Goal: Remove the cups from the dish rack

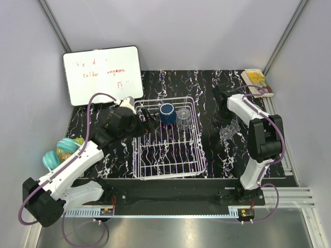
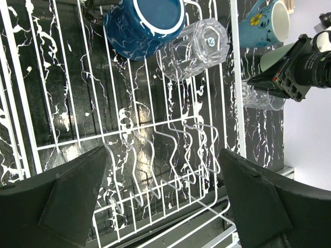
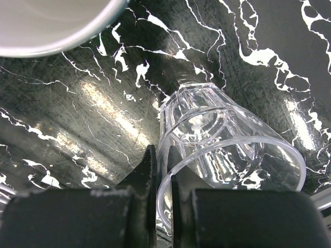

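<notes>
The white wire dish rack (image 1: pixel 168 155) lies mid-table. At its far end a dark navy mug (image 1: pixel 167 113) (image 2: pixel 145 20) and a clear glass (image 1: pixel 183 117) (image 2: pixel 194 49) sit side by side. My left gripper (image 1: pixel 145 115) (image 2: pixel 164 152) hovers over the rack's left far corner, open and holding nothing. To the right of the rack, my right gripper (image 1: pixel 227 124) (image 3: pixel 163 155) is shut on the rim of a second clear glass (image 1: pixel 228 131) (image 3: pixel 227 139), tilted just above the table. A light blue mug (image 2: pixel 264 23) and a pale green tumbler (image 2: pixel 274 57) stand on the table beyond it.
Two turquoise ribbed round things (image 1: pixel 57 152) sit at the table's left edge. A whiteboard (image 1: pixel 103 72) leans at the back left, and a thick book is at the back right. A pale cup rim (image 3: pixel 46 26) is close to the right gripper.
</notes>
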